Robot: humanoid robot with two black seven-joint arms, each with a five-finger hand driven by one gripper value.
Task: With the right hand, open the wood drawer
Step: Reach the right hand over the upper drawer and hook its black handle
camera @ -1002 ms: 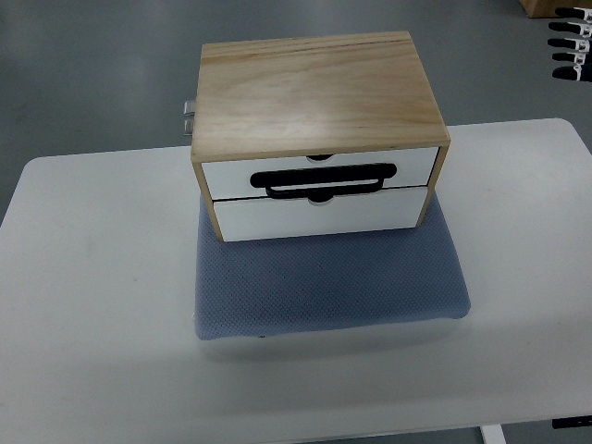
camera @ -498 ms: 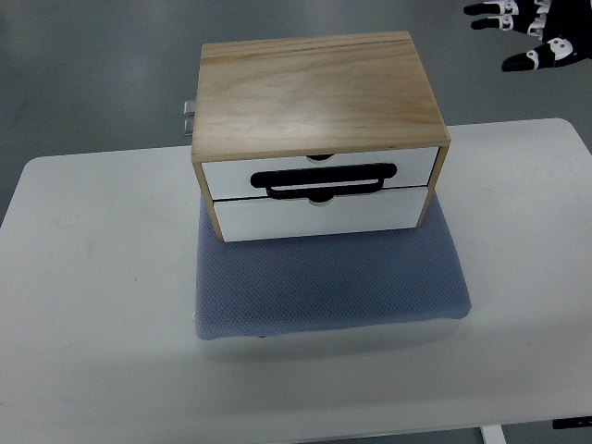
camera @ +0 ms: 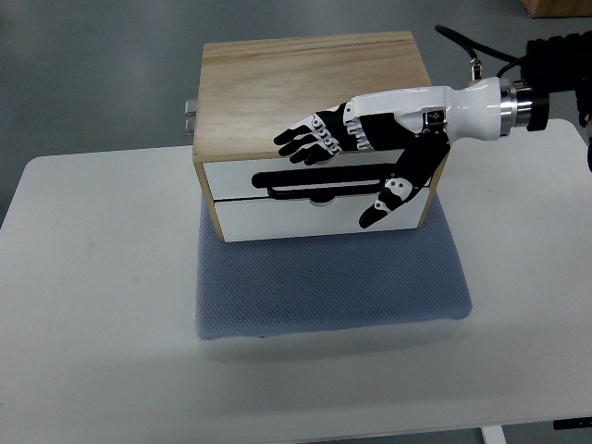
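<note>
On the table: we see a wood drawer box [camera: 314,92] sitting on a blue-grey mat [camera: 328,282], which lies on a white table [camera: 92,305]
Box position: we place it at the mat's far edge, well back from the table's near edge
Drawer fronts: we count two white fronts facing us, the upper drawer [camera: 231,176] over the lower drawer [camera: 277,217], both flush with the box face
Handle: we see a black handle [camera: 305,180] running across the line where the two fronts meet
Right hand: our right hand [camera: 370,139] comes in from the picture's right on a white forearm and hovers over the box's front right corner
Hand state: we read it as wide, holding nothing; the fingers [camera: 305,141] stretch left over the front edge of the box top, and the thumb [camera: 393,194] hangs down in front of the drawer fronts, just right of the handle
Contact: we cannot tell whether any fingertip touches the wood or the handle
Left hand: we see none of it
Open room, front: bare mat, then bare table, lie between the drawer fronts and the near edge
Open room, sides: bare tabletop runs wide on the left and narrower on the right
Metal fitting: we note a small metal part [camera: 190,116] jutting from the box's left side
</note>
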